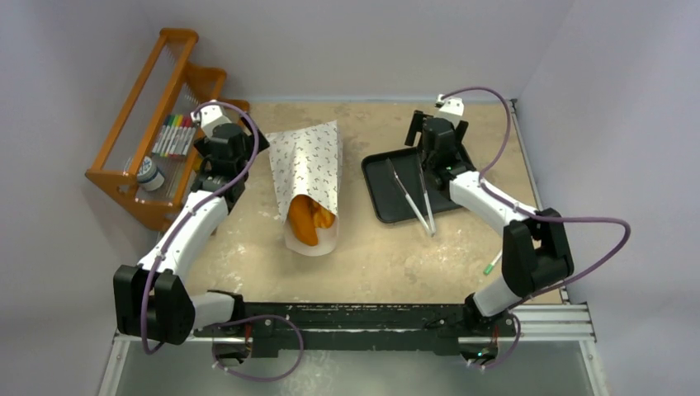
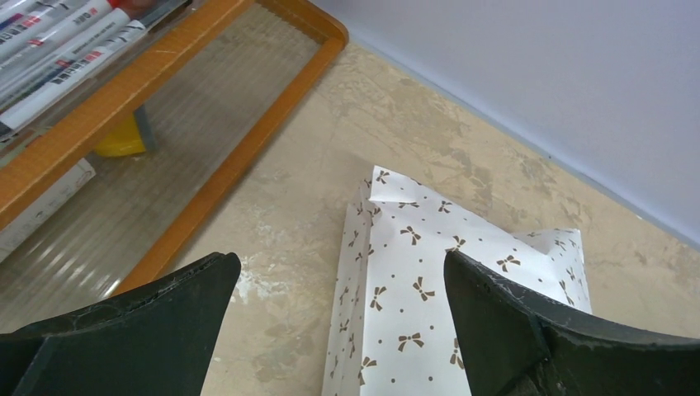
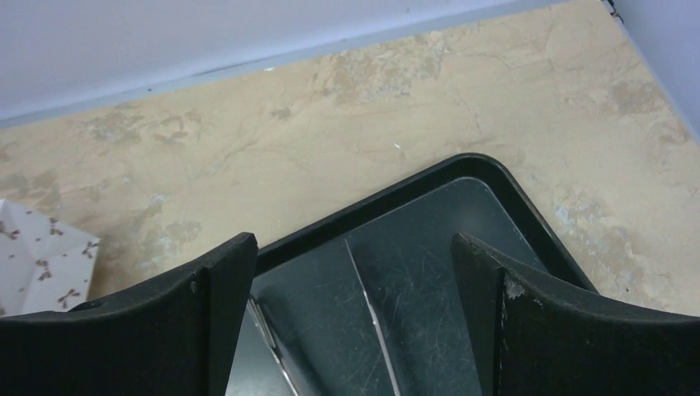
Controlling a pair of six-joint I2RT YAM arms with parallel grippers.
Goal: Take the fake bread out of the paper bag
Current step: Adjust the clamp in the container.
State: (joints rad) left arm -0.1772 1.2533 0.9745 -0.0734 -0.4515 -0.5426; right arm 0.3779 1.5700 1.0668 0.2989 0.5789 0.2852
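The white paper bag (image 1: 312, 161) with small bow marks lies flat in the middle of the table, its open mouth toward the arms. Orange-brown fake bread (image 1: 309, 219) shows inside that mouth. My left gripper (image 1: 227, 147) hovers open just left of the bag. In the left wrist view the bag's closed far end (image 2: 429, 272) lies below and between its fingers (image 2: 340, 264), apart from them. My right gripper (image 1: 431, 139) hangs open over the far part of the black tray (image 1: 388, 210), with nothing between its fingers (image 3: 355, 247).
Metal tongs (image 1: 413, 196) lie in the tray (image 3: 388, 202); their arms (image 3: 367, 289) run under my right gripper. An orange wooden rack (image 1: 157, 140) with markers (image 1: 175, 136) stands at the far left, close to my left arm. A green pen (image 1: 493, 264) lies near the right arm.
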